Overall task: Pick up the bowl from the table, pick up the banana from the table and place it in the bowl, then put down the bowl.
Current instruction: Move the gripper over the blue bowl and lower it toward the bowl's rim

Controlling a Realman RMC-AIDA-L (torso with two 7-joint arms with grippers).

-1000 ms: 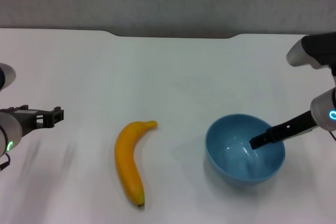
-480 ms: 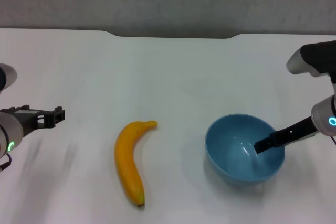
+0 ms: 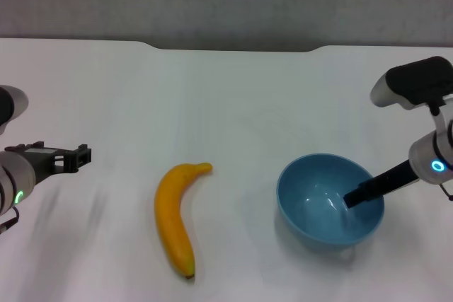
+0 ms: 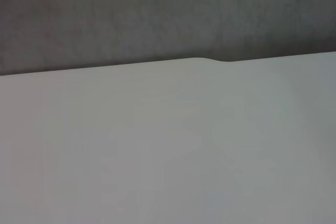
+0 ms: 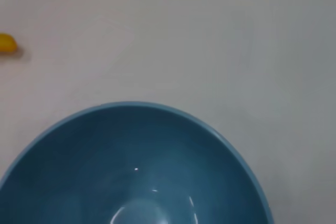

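The light-blue bowl sits right of centre on the white table. My right gripper reaches in from the right, one dark finger inside the bowl just right of its middle, the other hidden behind the wall. It is open. The right wrist view looks down into the bowl, with one end of the banana far off. The yellow-orange banana lies left of the bowl, apart from it. My left gripper hovers at the far left, open and holding nothing.
The table's far edge has a shallow notch before a grey wall. The left wrist view shows only bare tabletop and that far edge.
The right arm's finger is still inside the bowl, just right of its middle, and the arm's upper part has shifted left. The bowl has not moved. The left gripper barely moved.
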